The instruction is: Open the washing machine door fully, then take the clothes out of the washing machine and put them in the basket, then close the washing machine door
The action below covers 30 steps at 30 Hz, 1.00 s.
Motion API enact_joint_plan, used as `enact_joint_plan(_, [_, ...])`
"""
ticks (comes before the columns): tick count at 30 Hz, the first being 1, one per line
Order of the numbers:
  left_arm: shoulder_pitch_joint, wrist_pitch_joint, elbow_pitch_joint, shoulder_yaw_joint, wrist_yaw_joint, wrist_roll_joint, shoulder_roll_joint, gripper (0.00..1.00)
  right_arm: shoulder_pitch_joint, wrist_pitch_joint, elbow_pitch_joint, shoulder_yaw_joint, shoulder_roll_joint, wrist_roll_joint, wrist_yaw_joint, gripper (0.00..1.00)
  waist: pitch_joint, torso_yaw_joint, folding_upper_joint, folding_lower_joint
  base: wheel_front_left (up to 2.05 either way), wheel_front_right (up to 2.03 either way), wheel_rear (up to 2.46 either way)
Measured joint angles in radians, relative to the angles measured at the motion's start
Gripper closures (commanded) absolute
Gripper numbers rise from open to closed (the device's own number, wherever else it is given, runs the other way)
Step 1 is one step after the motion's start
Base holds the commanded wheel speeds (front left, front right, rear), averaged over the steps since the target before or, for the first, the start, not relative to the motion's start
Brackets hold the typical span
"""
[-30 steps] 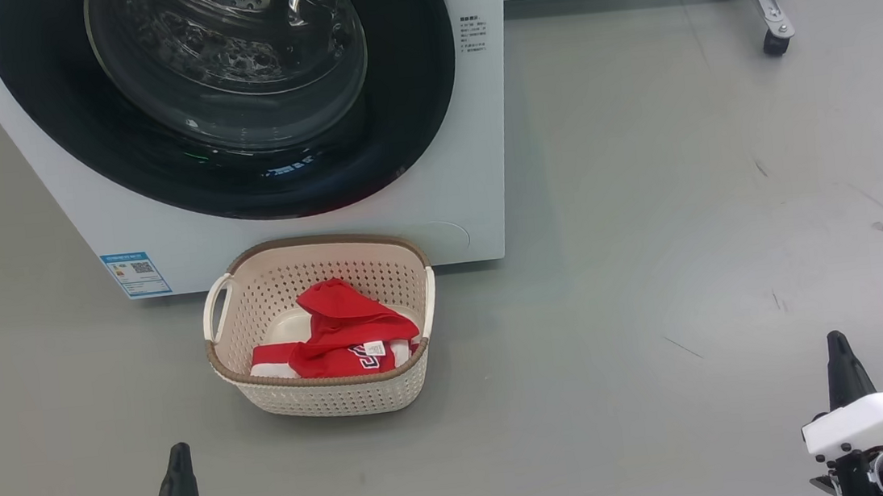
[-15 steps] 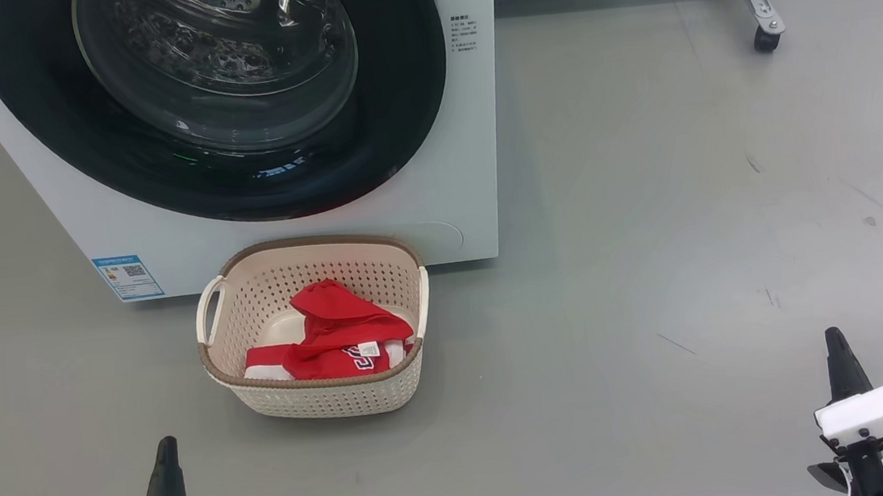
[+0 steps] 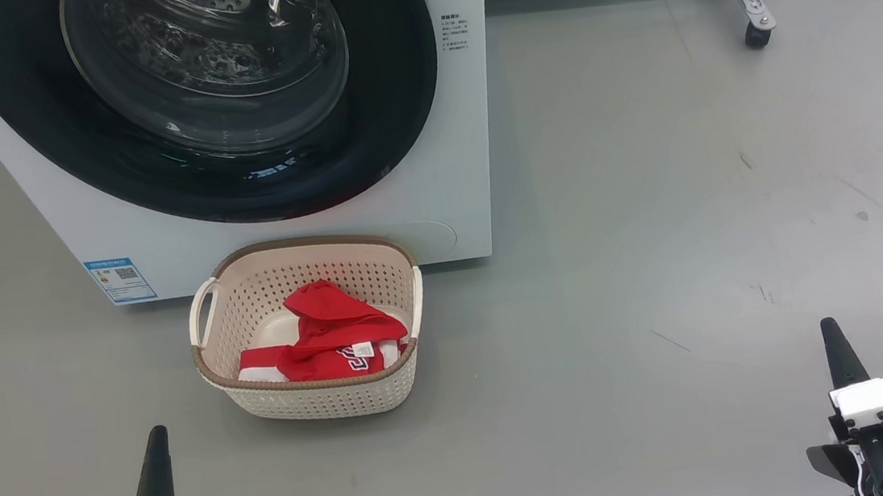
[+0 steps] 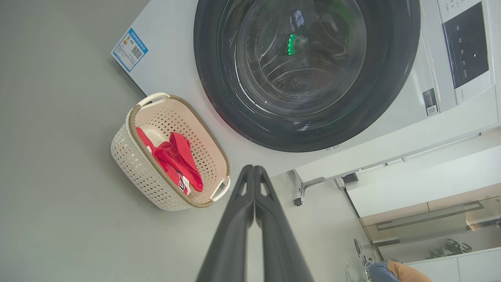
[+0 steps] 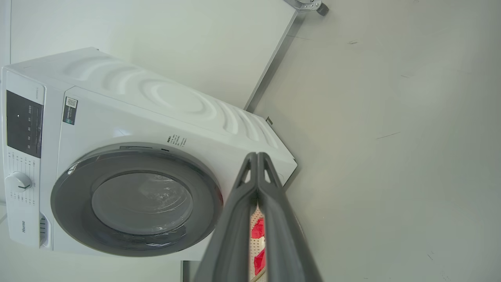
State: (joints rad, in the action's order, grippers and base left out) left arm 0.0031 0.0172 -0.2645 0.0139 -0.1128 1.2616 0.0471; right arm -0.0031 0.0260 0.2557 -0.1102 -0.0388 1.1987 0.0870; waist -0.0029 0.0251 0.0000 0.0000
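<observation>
**Camera swings off, job looks done**

Both grippers have moved along with the head camera over the last second. Washer (image 3: 457,157), basket (image 3: 303,243) and floor (image 3: 653,260) all slide left together in its view, so the robot seems to be turning or backing away. Nothing in the scene itself has shifted.

Both grippers sit low at the near edge, the left gripper (image 3: 157,439) at near left and the right gripper (image 3: 830,330) at near right. Each is well apart from basket and washer. Both pairs of jaws are pressed fully together and hold nothing; the wrist views show the fingers meeting at their tips.

The door (image 3: 404,114) lies flush in the washer front, closed. No red shows through its glass, as far as the reflections allow. The clothes (image 3: 328,332) lie in the basket, which stands on the floor just in front of the washer, below the door.

Judged from this, all three steps appear finished. Whether the door has truly latched cannot be told from here.
</observation>
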Motion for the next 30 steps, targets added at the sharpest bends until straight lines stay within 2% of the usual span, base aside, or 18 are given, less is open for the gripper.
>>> enact_joint_plan(25, [-0.05,-0.087,-0.012,-0.049,-0.008,0.331,0.004,1.0,-0.055,0.084,0.023,-0.031,0.0,0.352,0.028,1.0,0.005,-0.023,0.0,0.0,0.0,0.0,0.0])
enact_joint_plan(30, [-0.059,-0.096,-0.012,-0.053,-0.008,0.36,0.004,1.0,-0.059,0.092,0.027,-0.036,0.0,0.395,0.035,1.0,0.005,-0.025,0.0,0.0,0.0,0.0,0.0])
